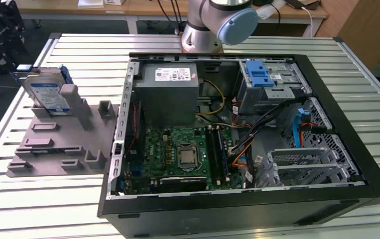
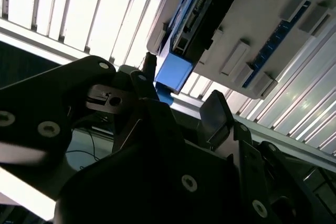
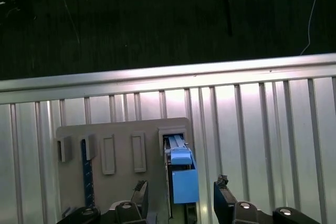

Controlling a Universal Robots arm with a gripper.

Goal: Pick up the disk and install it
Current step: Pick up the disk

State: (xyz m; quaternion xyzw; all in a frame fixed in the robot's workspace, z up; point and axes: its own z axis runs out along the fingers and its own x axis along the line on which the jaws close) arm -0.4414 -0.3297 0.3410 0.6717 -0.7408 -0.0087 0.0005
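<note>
Disk [image 1: 49,94] stands upright in a slot of the grey holder [image 1: 63,144] on the slatted desk [image 1: 176,45], at the exterior view's left, beside the open computer case [image 1: 349,149]. In both wrist views the hand [image 3: 181,191] is spread wide, holding nothing, its 2 fingers [image 3: 140,192] either side of the disk's blue end tab [image 3: 184,182], apart from it.

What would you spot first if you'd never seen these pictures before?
The big black computer case lies open in the middle of the exterior view, with its green motherboard showing. On that view's left, the disk stands upright in a grey holder. In the first wrist view, the gripper hangs open, with a finger on either side of the disk's blue end.
</note>
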